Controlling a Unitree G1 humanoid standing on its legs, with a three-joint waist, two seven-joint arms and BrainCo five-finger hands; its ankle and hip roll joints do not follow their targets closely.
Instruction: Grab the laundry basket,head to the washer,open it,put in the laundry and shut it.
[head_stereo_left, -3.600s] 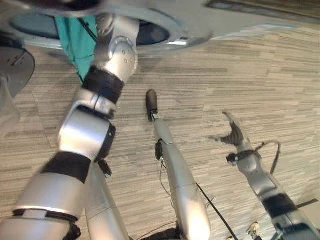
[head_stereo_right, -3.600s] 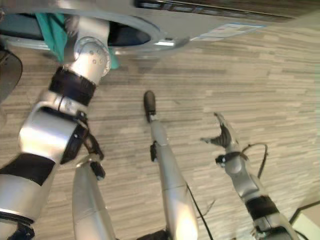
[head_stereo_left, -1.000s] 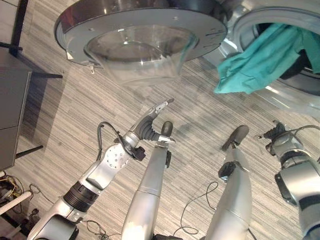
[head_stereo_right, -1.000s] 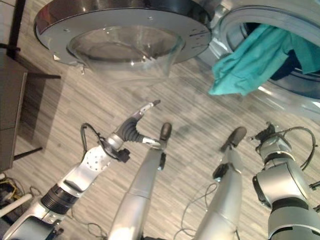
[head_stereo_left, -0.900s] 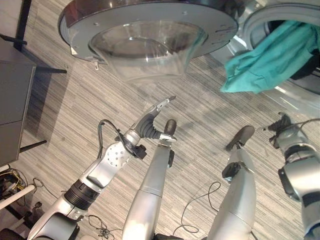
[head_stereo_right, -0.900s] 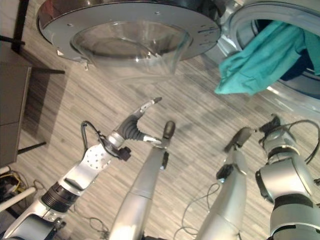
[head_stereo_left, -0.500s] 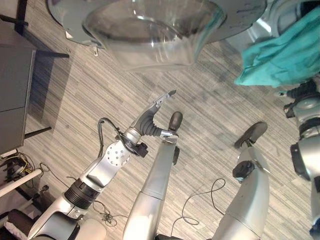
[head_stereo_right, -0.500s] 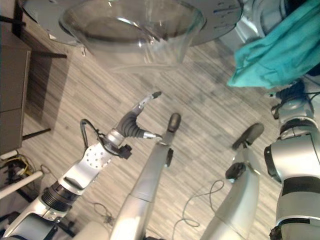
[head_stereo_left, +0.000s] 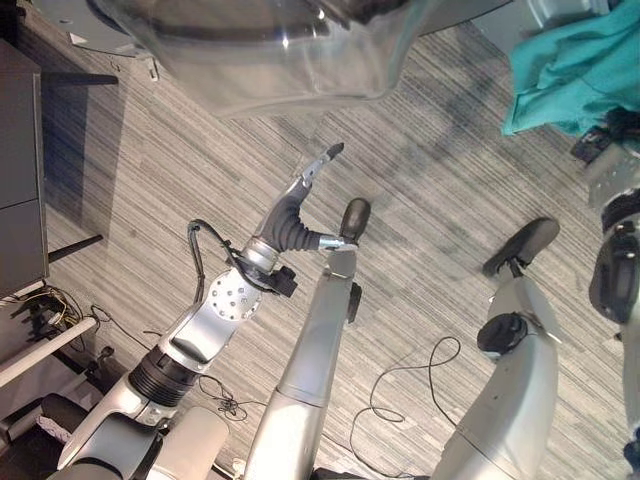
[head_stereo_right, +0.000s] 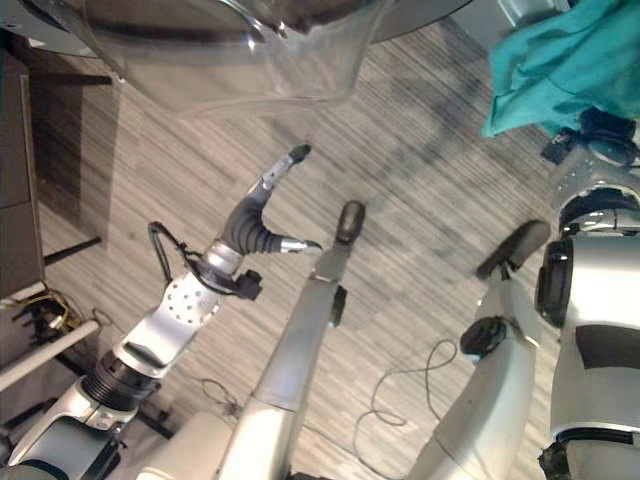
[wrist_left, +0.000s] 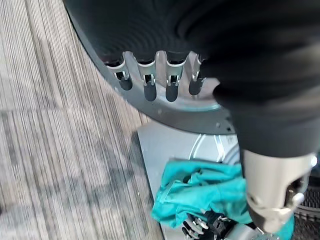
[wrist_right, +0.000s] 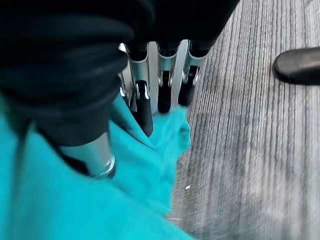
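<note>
A teal cloth (head_stereo_left: 580, 65) hangs out of the washer's opening at the upper right and droops toward the floor. My right hand (head_stereo_right: 592, 135) is right under its lower edge. In the right wrist view its straight fingers (wrist_right: 144, 107) rest against the teal cloth (wrist_right: 150, 170), and nothing is pinched. The washer door (head_stereo_left: 270, 60), a round frame with a clear glass bowl, stands swung open across the top. My left hand (head_stereo_left: 298, 200) is held out below the door, fingers straight and holding nothing. The left wrist view shows its fingertips (wrist_left: 149, 90) before the door's rim (wrist_left: 170, 107).
A dark cabinet (head_stereo_left: 20, 180) stands at the left edge, with a white pipe (head_stereo_left: 45, 350) and loose wires on the floor below it. Striped grey-brown flooring (head_stereo_left: 430, 170) spreads between the door and the washer.
The whole picture has shifted, so the camera moved. My right hand has come down to the hanging teal cloth. My left hand has moved and opened, and is now held out under the door.
</note>
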